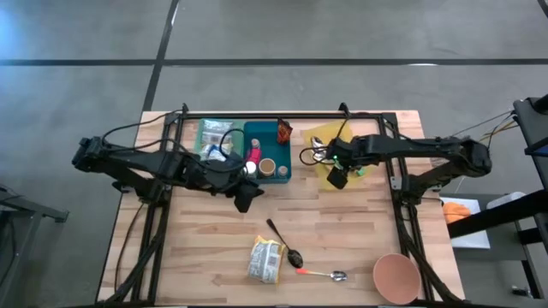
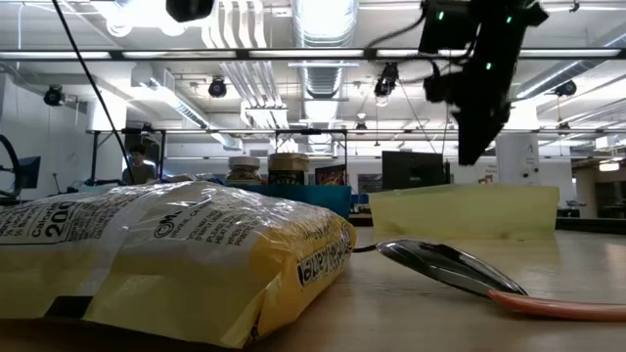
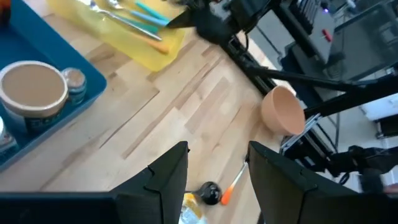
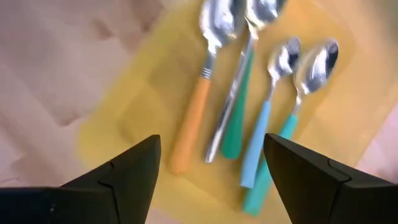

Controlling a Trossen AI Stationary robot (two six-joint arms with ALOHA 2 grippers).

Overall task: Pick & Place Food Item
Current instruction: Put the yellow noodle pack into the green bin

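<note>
Right pincer (image 4: 211, 165): released, jaws wide and holding nothing, hovering over the yellow tray (image 4: 149, 87) at the far right of the bench (image 1: 342, 231).
In the tray: five spoons lie side by side beneath it, among them an orange-handled spoon (image 4: 196, 106), a green-handled one, a light blue one and a teal one.
Left pincer (image 3: 217, 177): jaws partly apart with nothing between them, hanging above bare bench just in front of the blue tray (image 1: 267, 150).
Blue tray: holds a tan cup (image 3: 32, 87) and some small jars; I cannot tell what the jars contain.
Food item: the yellow snack bag (image 1: 266, 259) lies flat near the front edge of the bench, well apart from both pincers.
Beside the bag: a black spoon (image 1: 284, 244) just to its right, then an orange-handled metal spoon (image 1: 318, 273); a pink bowl (image 1: 396, 276) sits at the front right corner.
Step, as I judge it: neither arm has yet gone for the bag; the left pincer is the nearer of the two.
Risk, bag: it is soft and crinkly, so a pinch on a loose corner could slip or let the bag swing and drop.
Risk, neighbours: the black spoon lies so close that a descent from that side could knock it or catch it in the grip.
Risk, right arm: dropping lower over the tray could nudge the spoons or the tray wall.
Risk, arms: both reaching for the front centre could bring them into each other.
</note>
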